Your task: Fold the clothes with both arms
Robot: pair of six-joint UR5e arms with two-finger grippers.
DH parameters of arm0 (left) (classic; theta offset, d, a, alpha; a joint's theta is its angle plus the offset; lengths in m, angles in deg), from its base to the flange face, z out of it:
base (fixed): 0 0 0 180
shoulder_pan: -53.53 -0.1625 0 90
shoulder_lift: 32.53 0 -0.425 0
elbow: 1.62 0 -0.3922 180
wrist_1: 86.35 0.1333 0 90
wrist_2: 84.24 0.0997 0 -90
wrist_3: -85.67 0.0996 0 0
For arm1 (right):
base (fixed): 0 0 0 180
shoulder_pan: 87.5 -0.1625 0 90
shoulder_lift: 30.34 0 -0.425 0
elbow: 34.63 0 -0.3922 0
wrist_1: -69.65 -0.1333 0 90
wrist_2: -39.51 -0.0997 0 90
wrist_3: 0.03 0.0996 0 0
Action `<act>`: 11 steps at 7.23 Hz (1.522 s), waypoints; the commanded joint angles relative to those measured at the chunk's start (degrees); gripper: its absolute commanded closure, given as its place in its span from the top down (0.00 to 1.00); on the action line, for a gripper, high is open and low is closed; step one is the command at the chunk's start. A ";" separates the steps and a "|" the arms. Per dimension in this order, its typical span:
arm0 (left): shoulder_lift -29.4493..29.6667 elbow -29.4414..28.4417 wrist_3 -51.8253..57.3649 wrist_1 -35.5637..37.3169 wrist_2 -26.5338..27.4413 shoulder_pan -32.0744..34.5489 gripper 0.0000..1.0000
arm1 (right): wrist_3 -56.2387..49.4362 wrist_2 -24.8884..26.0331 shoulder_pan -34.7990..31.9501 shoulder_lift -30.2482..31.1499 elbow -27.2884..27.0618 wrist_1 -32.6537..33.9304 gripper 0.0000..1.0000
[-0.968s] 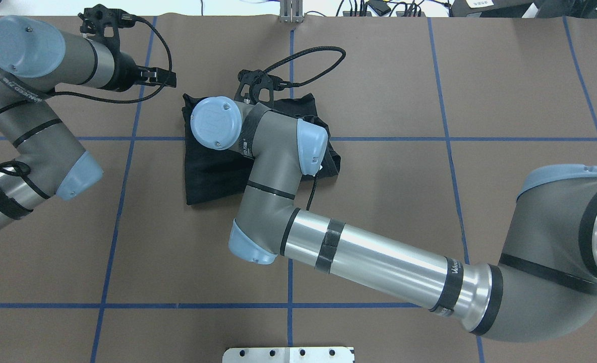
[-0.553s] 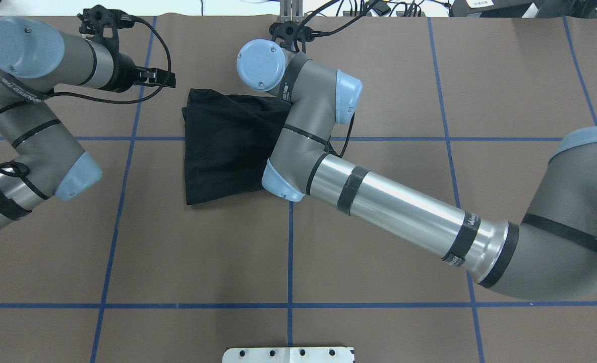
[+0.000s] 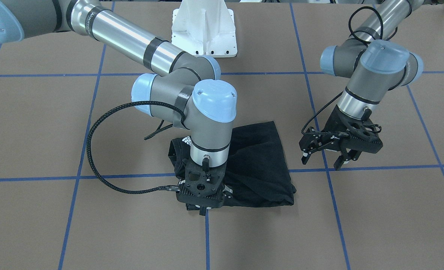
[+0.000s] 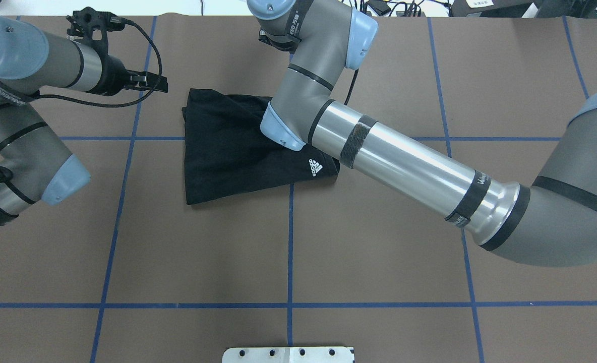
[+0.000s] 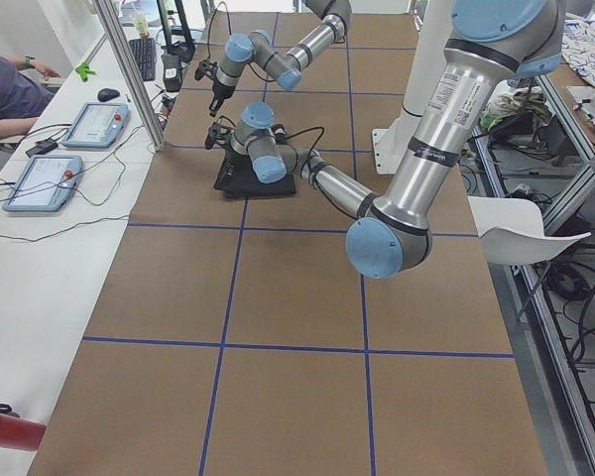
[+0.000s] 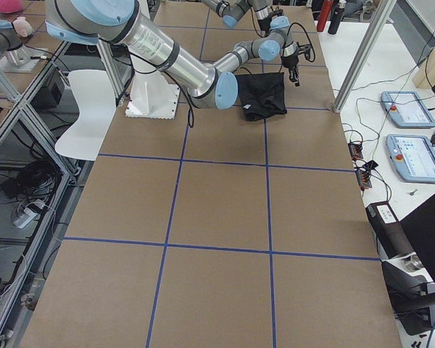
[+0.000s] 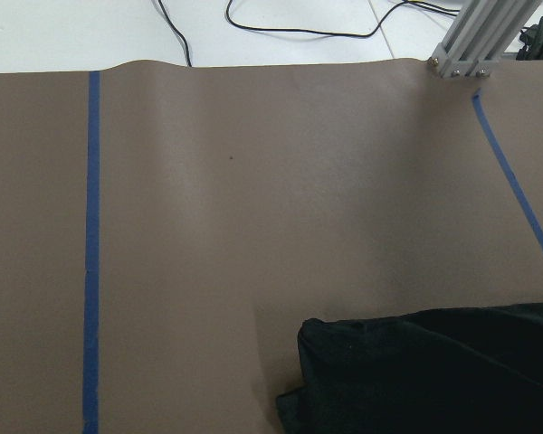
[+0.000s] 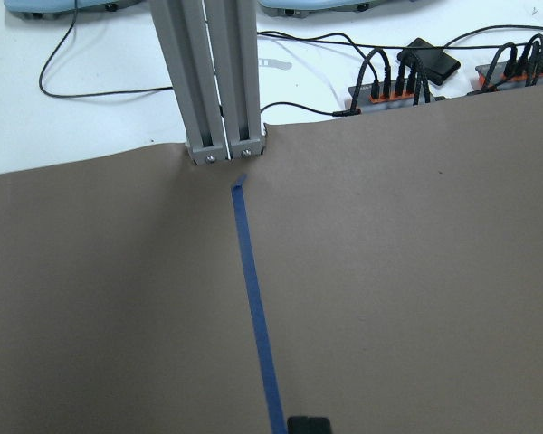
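The black T-shirt (image 4: 233,146) lies folded into a rough rectangle on the brown table, with a small white logo (image 4: 316,168) at its right end. My right arm (image 4: 404,166) reaches across it. The right gripper (image 3: 203,210) hangs over the shirt's far edge, its narrow tips together. The right wrist view shows only a black fingertip (image 8: 309,425) over bare table, with no cloth in it. My left gripper (image 3: 321,162) hovers open beside the shirt's left side, apart from it. A corner of the shirt (image 7: 434,375) shows in the left wrist view.
An aluminium post (image 8: 219,81) stands at the table's far edge, with cables and plug strips (image 8: 398,77) behind it. The white pedestal (image 3: 204,28) is at the robot's side. A seated person (image 5: 5,94) and two tablets (image 5: 94,124) are at a side bench.
My right arm has swung from over the shirt toward the far edge, uncovering the shirt's right end and logo. The left arm has shifted slightly left.
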 commanded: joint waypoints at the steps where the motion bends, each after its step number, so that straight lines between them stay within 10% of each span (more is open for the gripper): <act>1: -0.88 3.66 10.78 11.62 -4.27 3.53 1.00 | -13.21 -10.43 -4.38 6.74 -11.10 11.63 1.00; 4: -2.63 7.37 12.75 31.42 -15.67 14.04 1.00 | -31.25 -24.32 -15.00 28.00 -28.45 13.35 1.00; 6: -4.65 7.99 32.17 38.13 -16.51 20.66 1.00 | -43.55 -34.28 -23.61 38.91 -30.16 13.70 1.00; 11: -19.75 0.88 54.94 36.67 -18.36 33.26 1.00 | -62.07 -39.22 -42.43 60.72 -31.21 14.14 1.00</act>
